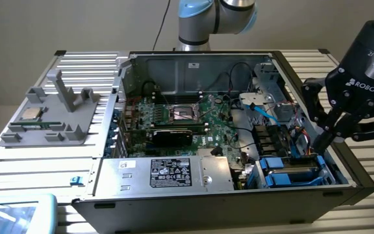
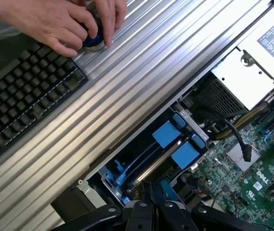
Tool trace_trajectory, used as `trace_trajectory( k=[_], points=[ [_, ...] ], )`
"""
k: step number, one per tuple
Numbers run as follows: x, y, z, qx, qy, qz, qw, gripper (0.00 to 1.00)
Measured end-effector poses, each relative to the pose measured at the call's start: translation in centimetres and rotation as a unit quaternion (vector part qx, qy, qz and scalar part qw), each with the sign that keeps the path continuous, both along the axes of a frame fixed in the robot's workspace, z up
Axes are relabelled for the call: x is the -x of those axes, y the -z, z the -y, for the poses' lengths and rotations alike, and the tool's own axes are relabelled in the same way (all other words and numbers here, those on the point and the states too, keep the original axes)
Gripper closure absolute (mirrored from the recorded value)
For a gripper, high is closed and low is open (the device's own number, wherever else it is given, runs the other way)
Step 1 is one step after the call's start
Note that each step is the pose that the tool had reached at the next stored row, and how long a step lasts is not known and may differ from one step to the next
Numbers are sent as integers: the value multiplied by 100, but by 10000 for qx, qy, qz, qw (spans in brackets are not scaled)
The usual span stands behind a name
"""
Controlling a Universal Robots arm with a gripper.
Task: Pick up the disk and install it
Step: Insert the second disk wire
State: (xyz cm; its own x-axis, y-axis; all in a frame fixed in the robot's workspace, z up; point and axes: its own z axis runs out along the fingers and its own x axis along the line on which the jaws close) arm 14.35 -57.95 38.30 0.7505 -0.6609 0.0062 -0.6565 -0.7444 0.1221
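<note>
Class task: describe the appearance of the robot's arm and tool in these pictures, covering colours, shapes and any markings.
The arm has silver-grey tubular segments with light blue joint caps, and a thin black cable runs beside its base. The tool is matt black and angular, with jointed, linked fingers and "ROBOTIQ" in white lettering on its body.

Open PC case on slatted table, green motherboard with empty CPU socket, silver power supply at the near wall, grey fixture holding CPU chip, black keyboard off the table edge.
</note>
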Motion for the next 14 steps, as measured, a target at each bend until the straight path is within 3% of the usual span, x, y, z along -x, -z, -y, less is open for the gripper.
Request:
trace_trajectory(
  k=[3,7,9,12,14],
  points=[
    [0,1,0,-26,-270,0,9996,89],
    [0,2,0,-60,-635,0,9980,89],
    [0,1,-1,-99,-811,2,9967,89],
    [0,3,0,-212,-1027,8,9945,89],
    [0,3,0,-356,-1137,17,9929,89]
  ],
)
